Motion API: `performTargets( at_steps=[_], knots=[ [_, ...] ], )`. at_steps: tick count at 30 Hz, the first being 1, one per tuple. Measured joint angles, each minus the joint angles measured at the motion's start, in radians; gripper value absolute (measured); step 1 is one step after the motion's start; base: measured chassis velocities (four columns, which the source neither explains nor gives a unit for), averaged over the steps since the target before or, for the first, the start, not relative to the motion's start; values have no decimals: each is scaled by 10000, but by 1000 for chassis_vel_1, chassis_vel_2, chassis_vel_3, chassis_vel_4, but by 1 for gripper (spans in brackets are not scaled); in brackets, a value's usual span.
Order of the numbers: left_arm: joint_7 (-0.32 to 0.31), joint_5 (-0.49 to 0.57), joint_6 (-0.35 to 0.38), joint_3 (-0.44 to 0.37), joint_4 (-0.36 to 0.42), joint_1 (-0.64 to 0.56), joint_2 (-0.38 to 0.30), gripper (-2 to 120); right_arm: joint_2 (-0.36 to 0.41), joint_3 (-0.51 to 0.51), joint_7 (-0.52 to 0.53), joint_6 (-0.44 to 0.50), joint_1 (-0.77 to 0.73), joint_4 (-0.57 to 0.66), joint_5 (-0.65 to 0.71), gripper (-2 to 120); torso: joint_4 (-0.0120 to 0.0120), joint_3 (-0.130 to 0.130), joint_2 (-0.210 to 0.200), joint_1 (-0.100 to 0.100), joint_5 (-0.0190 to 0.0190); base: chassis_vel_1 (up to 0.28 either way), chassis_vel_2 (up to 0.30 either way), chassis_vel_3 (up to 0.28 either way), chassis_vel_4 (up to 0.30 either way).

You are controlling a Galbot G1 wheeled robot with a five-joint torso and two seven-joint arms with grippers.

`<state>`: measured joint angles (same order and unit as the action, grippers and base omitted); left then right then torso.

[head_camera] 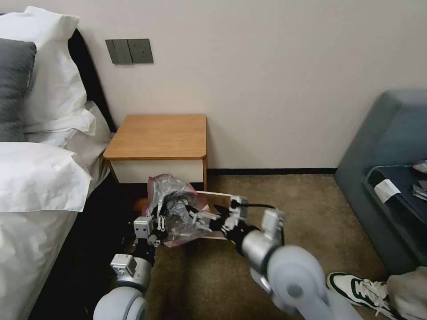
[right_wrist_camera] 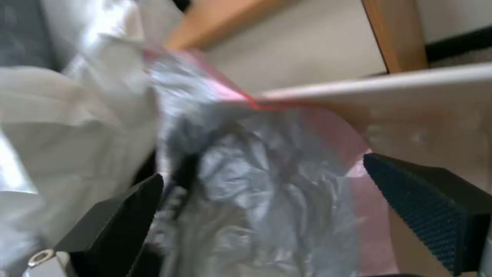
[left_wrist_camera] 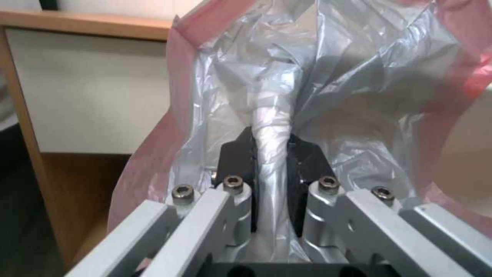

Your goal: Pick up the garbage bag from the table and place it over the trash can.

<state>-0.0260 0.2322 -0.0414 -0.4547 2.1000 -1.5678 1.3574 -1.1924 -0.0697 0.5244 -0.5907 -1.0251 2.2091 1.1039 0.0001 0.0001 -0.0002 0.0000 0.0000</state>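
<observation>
To our left we see a bed with white pillows (head_camera: 53, 84), then the wooden nightstand, its tabletop (head_camera: 158, 135) bare, against a cream wall with grey switches (head_camera: 129, 51). Below it, on brown carpet (head_camera: 284, 209), our left gripper (left_wrist_camera: 270, 154) has its fingers (left_wrist_camera: 236, 161) clamped on a twisted fold of the garbage bag (head_camera: 175, 209), which is draped over the trash can (head_camera: 218, 195). Our right gripper (right_wrist_camera: 266, 200) holds its fingers (right_wrist_camera: 425, 207) spread wide beside the bag. A grey sofa (head_camera: 382, 146) stands at the right.
</observation>
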Motion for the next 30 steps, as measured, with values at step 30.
performTargets(
  at_steps=[30],
  knots=[
    [699,212,-975,-105,-89,-112,-174,7,-298,-333,-509,-48,1203,-1752,-250,90,-2,-1,2,0,0,0,0,0,0]
  ],
)
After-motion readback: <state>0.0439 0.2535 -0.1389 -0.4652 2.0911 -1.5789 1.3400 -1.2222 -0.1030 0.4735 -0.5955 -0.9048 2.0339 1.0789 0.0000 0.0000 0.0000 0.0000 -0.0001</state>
